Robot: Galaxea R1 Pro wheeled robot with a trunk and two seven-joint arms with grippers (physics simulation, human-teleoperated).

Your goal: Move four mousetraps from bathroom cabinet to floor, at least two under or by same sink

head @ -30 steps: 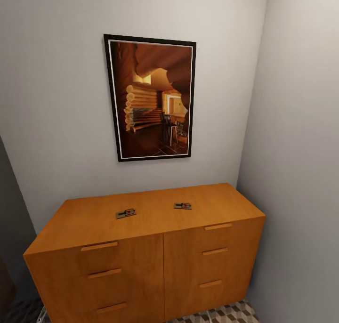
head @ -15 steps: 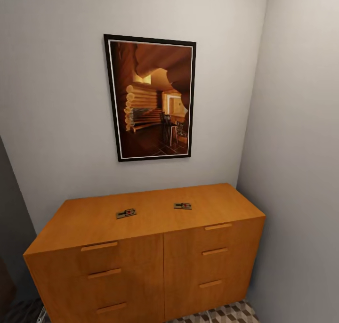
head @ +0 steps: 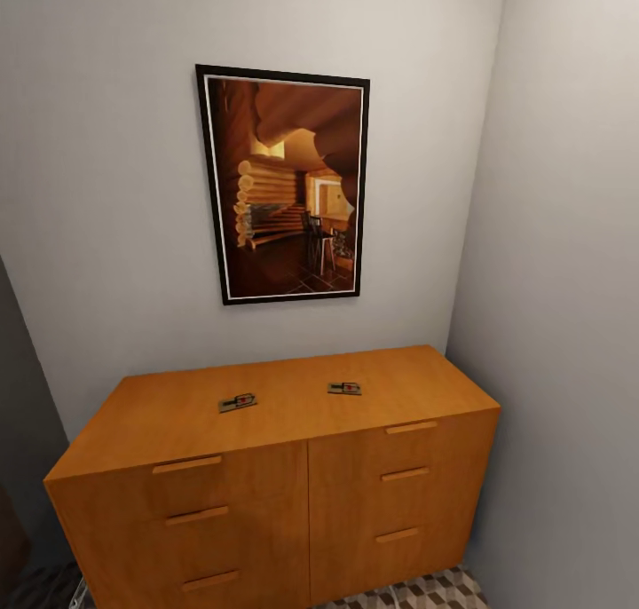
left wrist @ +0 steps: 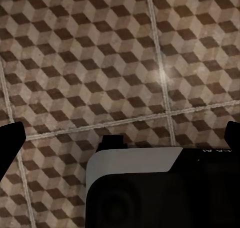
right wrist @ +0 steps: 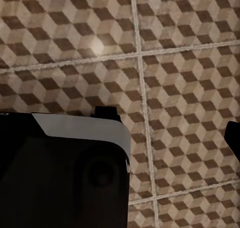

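**Nothing moves in the last second**

The head view shows no difference from the two earlier pictures: the camera does not shift. On the cabinet (head: 266, 414), neither the left mousetrap (head: 238, 402) nor the right mousetrap (head: 344, 388) changes place or angle. No arm enters.

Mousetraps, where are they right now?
In the head view, two mousetraps lie on top of the cabinet: one left of centre, the other right of centre, below the framed picture.
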